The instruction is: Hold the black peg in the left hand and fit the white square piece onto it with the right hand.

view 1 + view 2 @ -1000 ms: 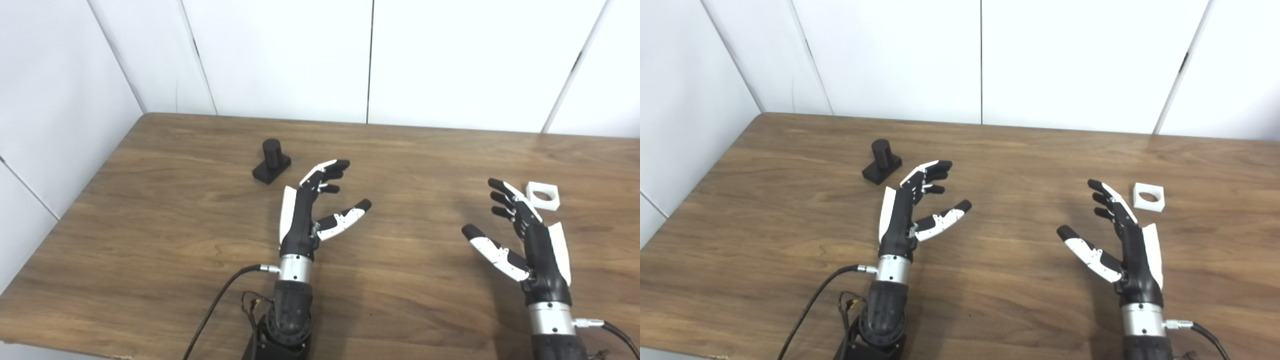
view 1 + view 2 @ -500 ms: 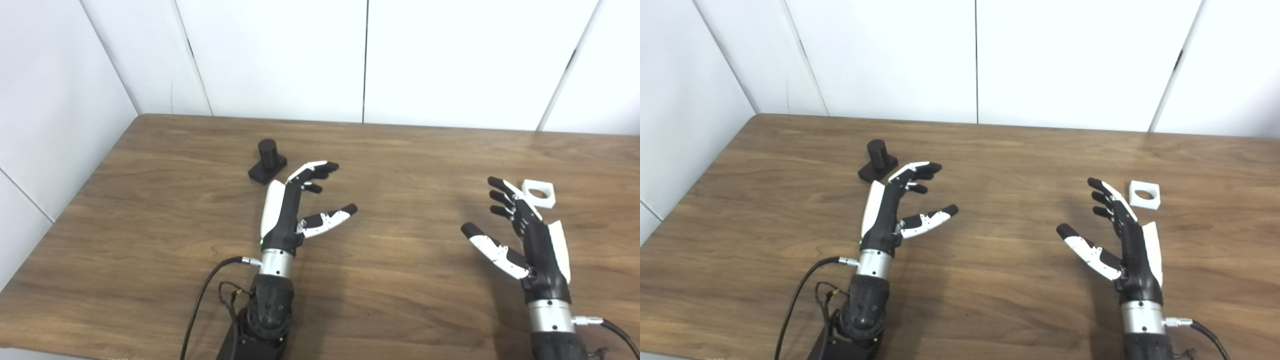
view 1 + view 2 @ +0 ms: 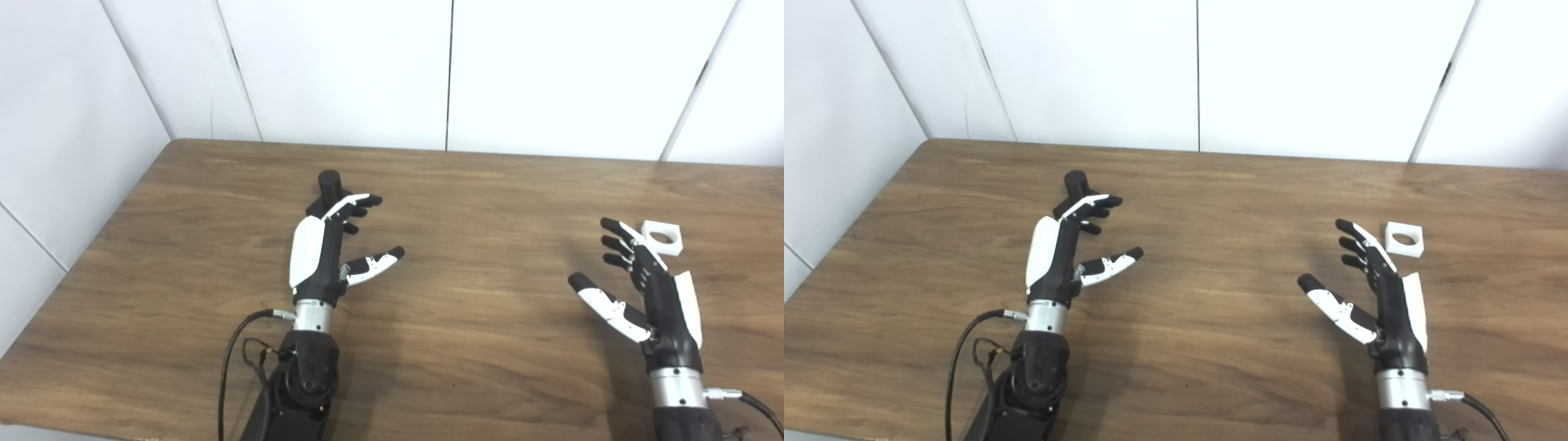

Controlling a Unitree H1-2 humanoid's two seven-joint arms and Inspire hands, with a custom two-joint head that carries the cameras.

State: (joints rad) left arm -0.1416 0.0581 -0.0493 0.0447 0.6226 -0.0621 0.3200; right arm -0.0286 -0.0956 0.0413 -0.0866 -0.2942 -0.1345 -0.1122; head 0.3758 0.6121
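Observation:
The black peg [image 3: 329,183], a short cylinder on a square base, stands on the wooden table [image 3: 490,202] at the back left. My left hand [image 3: 331,245] is open, fingers spread, and its fingertips reach up in front of the peg's base, partly hiding it. I cannot tell whether they touch it. The white square piece [image 3: 663,236], with a round hole through it, lies flat at the right. My right hand [image 3: 643,294] is open, palm turned left, its fingertips just short of the white piece and holding nothing.
White wall panels [image 3: 343,67] close the table's back edge and left side. Black cables [image 3: 242,343] hang from the left forearm near the front edge, and another cable [image 3: 756,404] trails from the right wrist.
My left hand has moved left and toward the peg, so its fingers now overlap the peg's base. The right hand has barely moved. The camera has shifted slightly.

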